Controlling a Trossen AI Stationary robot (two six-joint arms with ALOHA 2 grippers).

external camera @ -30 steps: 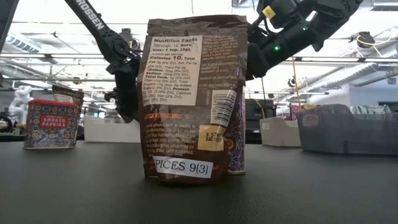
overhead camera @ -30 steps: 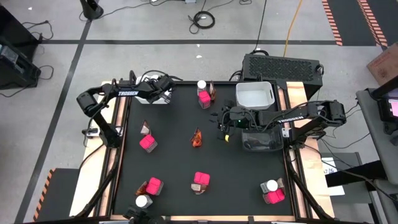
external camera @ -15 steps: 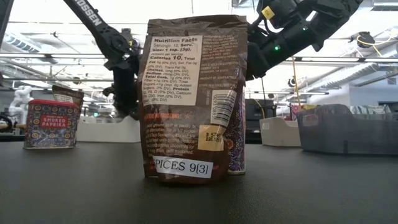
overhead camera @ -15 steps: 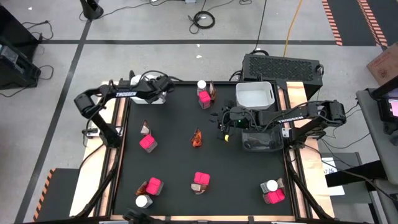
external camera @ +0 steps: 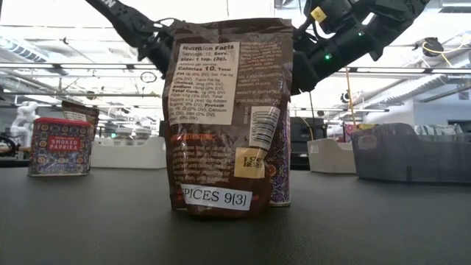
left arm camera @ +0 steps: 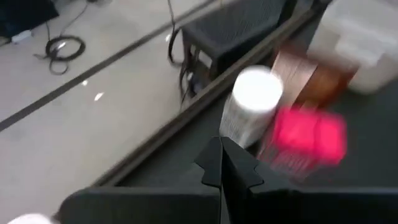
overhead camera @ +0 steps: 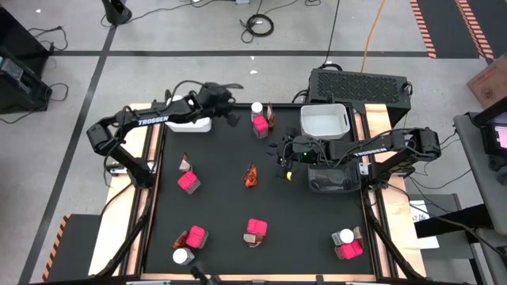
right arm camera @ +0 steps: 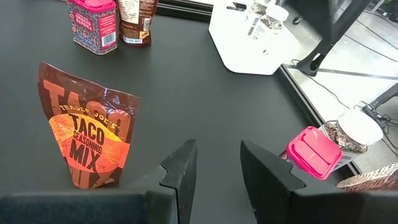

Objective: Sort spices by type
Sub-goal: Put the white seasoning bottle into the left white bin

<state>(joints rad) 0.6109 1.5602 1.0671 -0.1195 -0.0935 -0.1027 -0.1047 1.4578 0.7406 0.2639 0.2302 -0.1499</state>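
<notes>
My left gripper (overhead camera: 230,109) hovers shut over the table's far edge, just left of a cluster of a white-capped jar (left arm camera: 252,106), a pink box (left arm camera: 308,134) and a brown sachet (left arm camera: 298,68). That cluster stands at the far middle of the table (overhead camera: 259,119). My right gripper (right arm camera: 214,171) is open and empty, hovering right of the orange-brown taco sachet (right arm camera: 87,134), which stands upright near the table's middle (overhead camera: 252,176). A white bin (right arm camera: 249,40) at the far left holds jars.
More pink boxes stand at the left (overhead camera: 188,182), near left (overhead camera: 196,236), near middle (overhead camera: 256,229) and near right (overhead camera: 348,249), with jars (overhead camera: 182,256) (overhead camera: 344,236) beside two of them. A white bin (overhead camera: 326,120) and a dark bin (overhead camera: 331,180) sit at the right. A big sachet (external camera: 228,118) fills the low view.
My left gripper has risen from over the far-left white bin and swung toward the table's right along the far edge, closing on the jar, pink box and sachet cluster. The right arm has kept still.
</notes>
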